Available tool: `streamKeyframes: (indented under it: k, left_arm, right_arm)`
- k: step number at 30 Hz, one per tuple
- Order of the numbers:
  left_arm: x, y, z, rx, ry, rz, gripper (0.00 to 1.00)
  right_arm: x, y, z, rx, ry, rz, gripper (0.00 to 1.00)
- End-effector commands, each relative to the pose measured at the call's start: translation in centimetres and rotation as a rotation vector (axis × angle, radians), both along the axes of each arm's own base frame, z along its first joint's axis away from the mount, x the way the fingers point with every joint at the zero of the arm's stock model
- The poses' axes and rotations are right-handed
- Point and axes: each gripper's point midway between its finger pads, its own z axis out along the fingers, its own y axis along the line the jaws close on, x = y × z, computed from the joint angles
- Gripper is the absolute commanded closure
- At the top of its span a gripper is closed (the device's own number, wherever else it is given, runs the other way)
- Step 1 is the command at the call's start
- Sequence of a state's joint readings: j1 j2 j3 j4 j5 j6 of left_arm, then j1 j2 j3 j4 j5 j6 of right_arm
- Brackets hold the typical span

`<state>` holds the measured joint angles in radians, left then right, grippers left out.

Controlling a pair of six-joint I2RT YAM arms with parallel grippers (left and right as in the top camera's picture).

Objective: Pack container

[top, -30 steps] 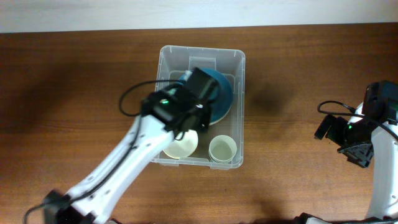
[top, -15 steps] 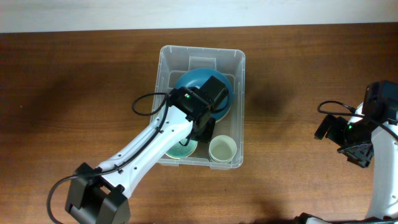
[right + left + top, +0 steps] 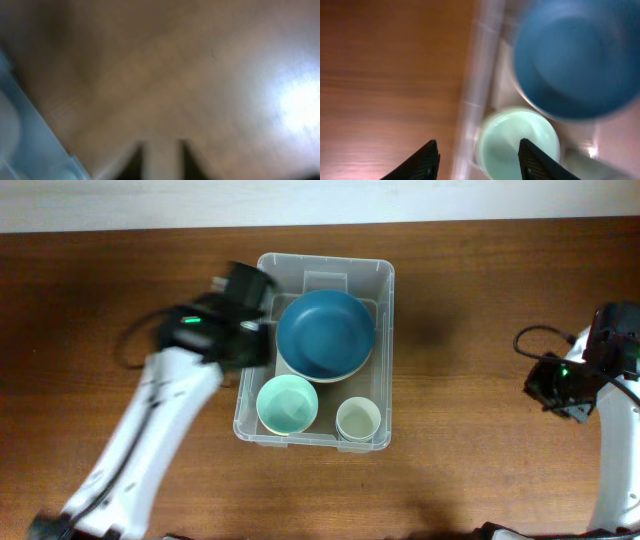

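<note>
**Clear plastic bin holding three dishes**

A clear rectangular container (image 3: 388, 330) with rounded corners sits on a wooden table (image 3: 480, 300). Inside are a large blue bowl (image 3: 325, 335), a mint-green bowl (image 3: 287, 404) and a small pale cup (image 3: 357, 420). The left gripper (image 3: 477, 145) hangs over the bin's left wall, fingers spread and empty. The right gripper (image 3: 161, 157) is well apart from the bin, and blur hides whether it is open.
</note>
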<state>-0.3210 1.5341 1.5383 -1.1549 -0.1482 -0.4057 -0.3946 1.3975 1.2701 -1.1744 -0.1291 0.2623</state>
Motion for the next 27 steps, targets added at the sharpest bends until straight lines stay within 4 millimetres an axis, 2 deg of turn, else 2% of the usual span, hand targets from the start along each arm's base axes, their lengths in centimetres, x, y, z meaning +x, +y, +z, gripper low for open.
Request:
streamKeyframes:
  k: [1, 2, 3, 7, 8, 14, 21, 24, 27]
  left_arm:
    - [0.2, 5.0, 2.8, -0.01, -0.088, 0.143, 0.43]
    - [0.3, 6.9, 3.1, -0.011, -0.096, 0.199, 0.41]
    - [0.3, 8.1, 3.1, -0.01, -0.096, 0.231, 0.39]
    - [0.2, 11.1, 2.9, -0.006, -0.089, 0.317, 0.36]
    - [0.2, 11.6, 2.9, -0.011, -0.087, 0.333, 0.34]
    - [0.1, 12.3, 2.9, -0.011, -0.088, 0.353, 0.33]
    - [0.1, 12.3, 2.9, -0.009, -0.089, 0.353, 0.33]
    - [0.1, 12.3, 2.9, -0.009, -0.088, 0.353, 0.33]
    - [0.1, 12.3, 2.8, -0.009, -0.087, 0.353, 0.33]
  right_arm:
    - [3.0, 2.8, 0.8, 0.022, -0.108, 0.103, 0.96]
    - [4.4, 3.9, 0.8, 0.013, -0.14, 0.15, 0.96]
    - [5.5, 5.0, 0.7, 0.01, -0.16, 0.191, 0.96]
    - [8.7, 9.2, -0.4, 0.009, -0.204, 0.326, 0.96]
    - [10.0, 11.0, -1.2, 0.01, -0.219, 0.376, 0.96]
    - [13.8, 16.3, -4.6, 0.018, -0.261, 0.505, 0.96]
    - [16.4, 19.3, -8.1, 0.054, -0.287, 0.569, 0.96]
    - [17.1, 21.0, -8.3, 0.132, -0.331, 0.609, 0.96]
    - [18.0, 22.8, -7.1, 0.205, -0.419, 0.678, 0.96]
